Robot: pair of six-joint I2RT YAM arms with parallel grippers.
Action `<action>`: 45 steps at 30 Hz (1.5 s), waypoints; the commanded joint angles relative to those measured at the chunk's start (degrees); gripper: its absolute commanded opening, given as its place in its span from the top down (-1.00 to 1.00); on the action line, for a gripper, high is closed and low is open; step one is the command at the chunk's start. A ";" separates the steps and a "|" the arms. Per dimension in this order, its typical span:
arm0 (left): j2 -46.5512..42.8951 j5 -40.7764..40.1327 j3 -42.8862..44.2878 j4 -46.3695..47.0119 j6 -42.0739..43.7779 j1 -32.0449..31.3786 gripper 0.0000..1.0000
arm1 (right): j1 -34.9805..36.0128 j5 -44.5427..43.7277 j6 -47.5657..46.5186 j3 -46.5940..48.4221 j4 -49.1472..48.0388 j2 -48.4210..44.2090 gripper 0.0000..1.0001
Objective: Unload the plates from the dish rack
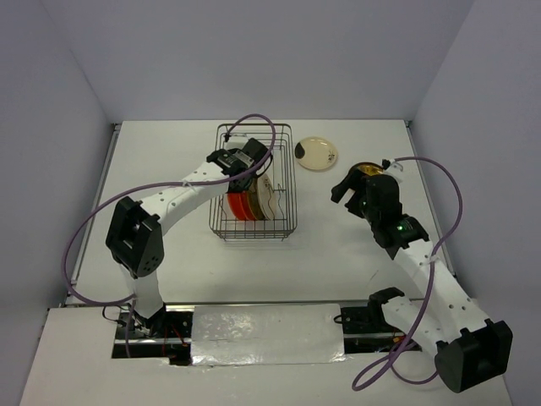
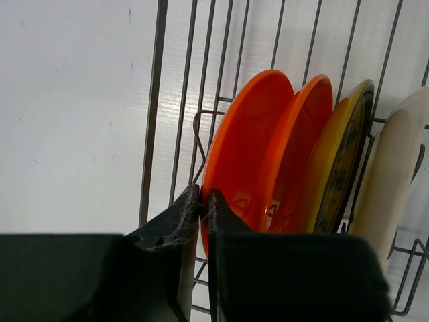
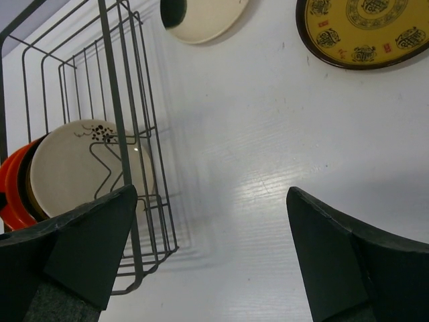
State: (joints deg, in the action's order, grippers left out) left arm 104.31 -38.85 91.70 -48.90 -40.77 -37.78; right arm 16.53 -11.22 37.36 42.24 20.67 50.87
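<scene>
The dish rack [image 1: 221, 227] stands mid-table and holds several upright plates: two orange plates [image 2: 244, 141] [image 2: 305, 127], a dark brown and yellow plate [image 2: 343, 154] and a cream plate [image 2: 395, 168]. My left gripper [image 2: 205, 198] is inside the rack [image 2: 155, 100] and shut on the rim of the leftmost orange plate; it also shows in the top view [image 1: 245, 167]. My right gripper [image 3: 211, 194] is open and empty over the table, right of the rack [image 3: 114, 100]. A cream plate with a dark blotch [image 1: 317, 153] and a brown-yellow plate [image 3: 365, 30] lie flat on the table.
The rack's wire walls and divider prongs surround my left gripper closely. The brown-yellow plate [image 1: 365, 172] lies partly under my right wrist in the top view. Purple cables loop over both arms. White walls close in the table at the back and sides.
</scene>
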 commanded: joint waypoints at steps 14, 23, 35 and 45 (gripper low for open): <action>-9.04 -10.52 10.94 -12.34 -2.55 -1.85 1.00 | 2.27 12.40 -2.64 3.56 -6.91 -4.73 -1.00; -21.50 -5.47 10.00 -10.03 0.68 -3.62 1.00 | 7.00 42.33 -2.65 5.90 -33.22 9.93 -1.00; -39.72 30.05 -8.47 18.40 4.48 -3.53 1.00 | 10.27 47.52 3.59 9.44 -43.69 19.79 -0.66; -30.23 11.46 -5.92 9.47 3.42 -3.35 -0.99 | -1.84 32.78 7.11 -1.24 -21.59 9.44 1.00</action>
State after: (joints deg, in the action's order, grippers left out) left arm 71.61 -19.16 82.98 -36.80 -36.56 -41.06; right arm 20.12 31.99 43.62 46.09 -13.43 65.21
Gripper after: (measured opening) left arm 0.977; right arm 0.083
